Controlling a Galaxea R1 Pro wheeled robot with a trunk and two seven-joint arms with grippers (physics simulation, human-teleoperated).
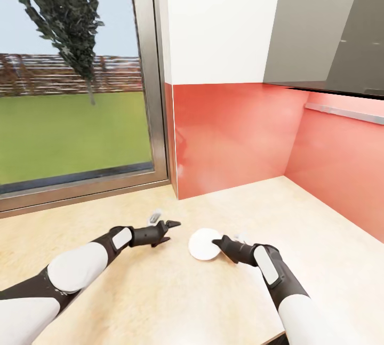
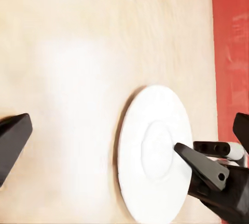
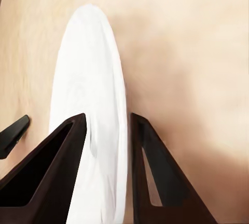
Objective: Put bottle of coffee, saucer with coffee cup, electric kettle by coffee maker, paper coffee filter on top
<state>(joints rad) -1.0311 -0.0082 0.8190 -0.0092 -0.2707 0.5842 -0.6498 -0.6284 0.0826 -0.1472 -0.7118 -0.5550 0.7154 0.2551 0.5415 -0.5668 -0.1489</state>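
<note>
The white saucer [image 1: 201, 244] sits low over the pale wood countertop [image 1: 133, 302], in front of the red corner. My right gripper [image 1: 217, 242] is shut on the saucer's right rim; in the right wrist view its two dark fingers [image 3: 52, 167] straddle the saucer [image 3: 91, 94] edge. In the left wrist view the saucer [image 2: 153, 151] appears as a full disc with the right gripper [image 2: 199, 164] on it. My left gripper [image 1: 170, 225] stands open just left of the saucer, holding nothing. Coffee maker, bottle, filter, cup and kettle are out of view.
A large window [image 1: 74, 94] with a metal frame bounds the counter at the left. Red backsplash [image 1: 234, 137] walls the back and right, forming a corner. A grey hood or cabinet [image 1: 330, 25] hangs at the upper right. The counter's front edge [image 1: 277, 337] lies near my right elbow.
</note>
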